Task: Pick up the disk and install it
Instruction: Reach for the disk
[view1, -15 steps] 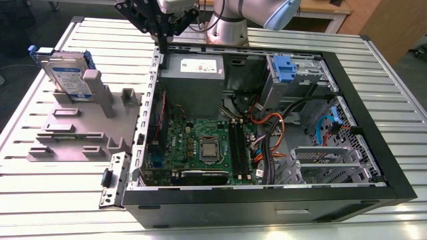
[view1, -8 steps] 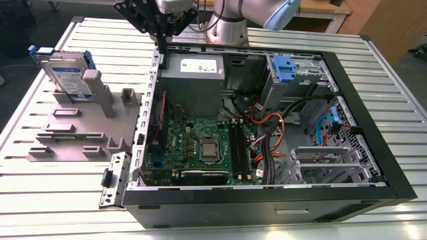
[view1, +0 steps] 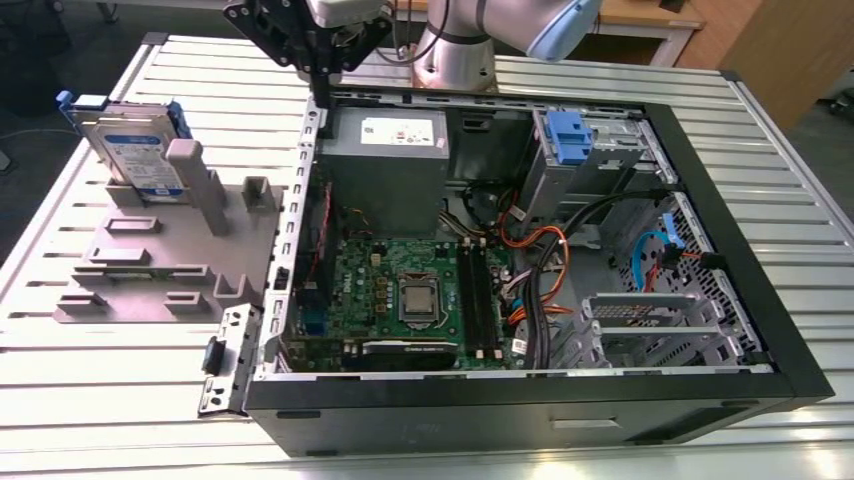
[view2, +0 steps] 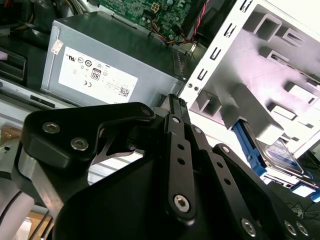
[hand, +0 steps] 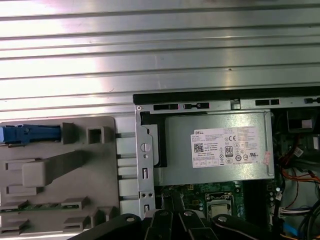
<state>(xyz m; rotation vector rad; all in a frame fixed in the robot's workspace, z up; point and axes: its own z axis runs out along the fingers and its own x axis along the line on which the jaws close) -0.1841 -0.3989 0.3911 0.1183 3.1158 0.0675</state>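
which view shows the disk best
The exterior view: the disk stands upright in the grey holder, label visible. The second wrist view catches one corner, the first wrist view its blue carrier's edge.

Disk (view1: 138, 155) silver, blue-framed; fixture (view1: 147, 255) grey; motherboard (view1: 367, 285) green.

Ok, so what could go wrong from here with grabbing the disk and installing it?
The disk stands upright in the grey holder beside a tall post; an off-centre grip could tilt or jam it.
The tool hangs above the case wall; moving across too low might clip that edge.
Loose cables lie by the drive bays and could snag the disk going in.
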